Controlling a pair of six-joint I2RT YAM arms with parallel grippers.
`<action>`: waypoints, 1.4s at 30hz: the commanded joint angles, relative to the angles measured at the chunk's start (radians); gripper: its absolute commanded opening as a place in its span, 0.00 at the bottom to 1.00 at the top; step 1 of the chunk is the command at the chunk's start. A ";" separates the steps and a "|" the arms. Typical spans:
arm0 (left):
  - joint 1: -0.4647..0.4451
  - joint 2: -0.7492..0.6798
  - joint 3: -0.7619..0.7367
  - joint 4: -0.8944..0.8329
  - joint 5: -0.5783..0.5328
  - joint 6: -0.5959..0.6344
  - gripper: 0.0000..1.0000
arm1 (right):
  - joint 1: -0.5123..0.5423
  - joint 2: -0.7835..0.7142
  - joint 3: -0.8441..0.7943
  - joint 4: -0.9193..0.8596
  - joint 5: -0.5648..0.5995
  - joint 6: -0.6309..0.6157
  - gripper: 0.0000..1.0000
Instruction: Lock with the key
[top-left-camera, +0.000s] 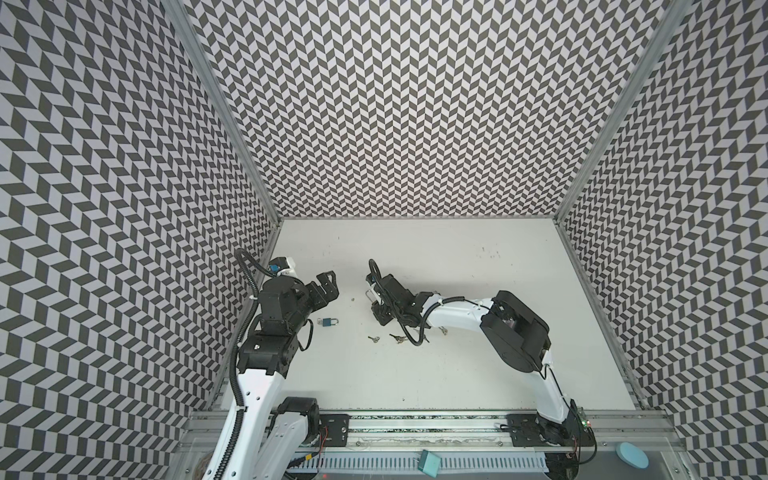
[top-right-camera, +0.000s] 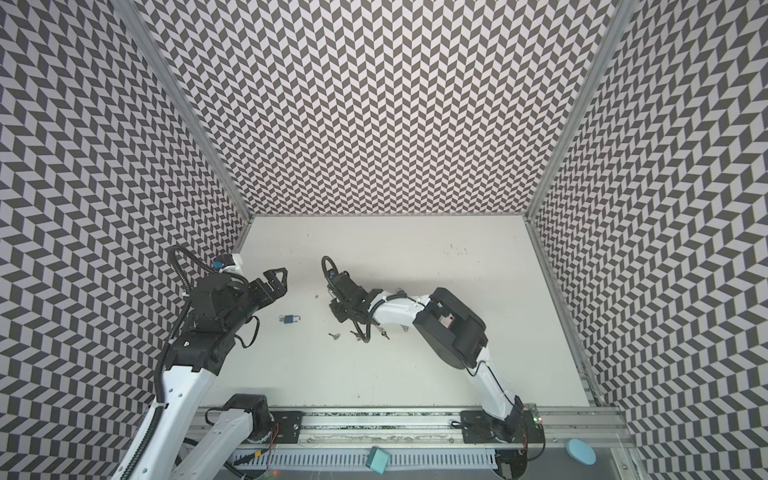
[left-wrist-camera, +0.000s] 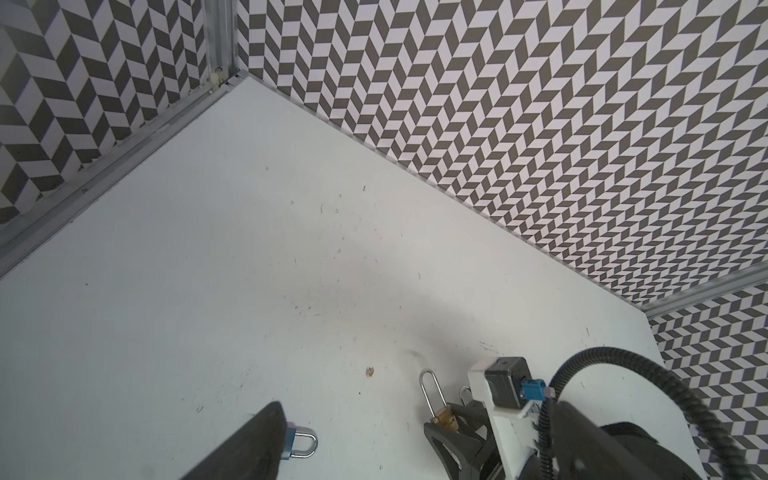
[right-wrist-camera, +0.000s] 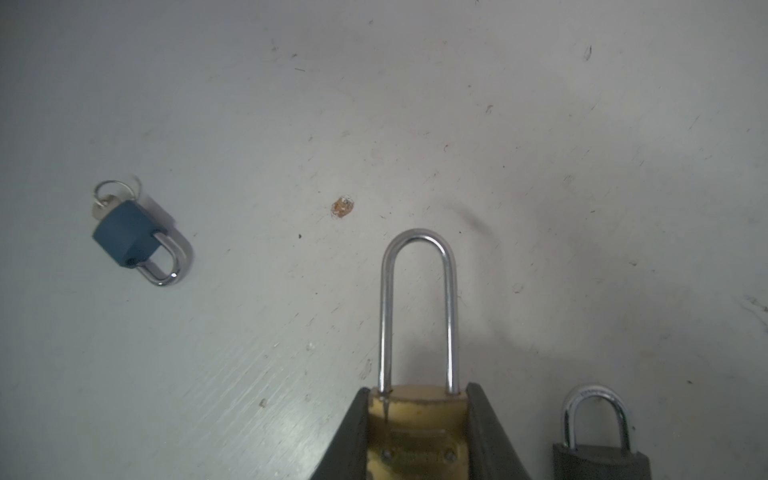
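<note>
**Lock in the claw, key not yet picked: several ways to slip**

Grips the brass padlock (right-wrist-camera: 417, 424) by its body in the right claw (right-wrist-camera: 417, 392), clenched on both flanks, with the long shackle (right-wrist-camera: 385, 316) pointing out ahead, low over the surface (right-wrist-camera: 249, 124). Holds the left claw (top-left-camera: 329, 286) released and empty, near the blue padlock (top-left-camera: 330, 322) but apart from it. Finds the loose keys (top-left-camera: 375, 339) lying flat on the surface beside the right forearm, clear of both claws, and one more key (right-wrist-camera: 102, 205) sitting in the blue padlock. Cannot tell which key fits the brass body, nor whether the shackle is latched.

Could skid or flip a thin, flat key with a shallow pinch on the hard surface. Could waste the pick on the wrong key, given several look-alikes close together. Probably hides the keyway at the end of the body buried between the claw's fingers. Might therefore call for a regrasp, and so risk a drop or a twist of the padlock. Could sweep the keys aside with the black cable (top-left-camera: 422, 330) looping down over them. Could also nudge the grey padlock (right-wrist-camera: 598, 461) lying just beside the right claw.
</note>
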 joint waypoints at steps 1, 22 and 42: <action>0.006 -0.022 -0.017 -0.028 -0.049 -0.013 1.00 | 0.003 0.029 0.053 -0.023 0.025 0.040 0.00; 0.023 0.002 -0.043 -0.008 -0.035 -0.023 1.00 | -0.003 0.072 0.106 -0.065 0.018 0.041 0.36; 0.389 0.092 -0.089 0.076 0.348 -0.129 1.00 | 0.004 -0.096 -0.109 0.353 -0.485 -0.416 0.65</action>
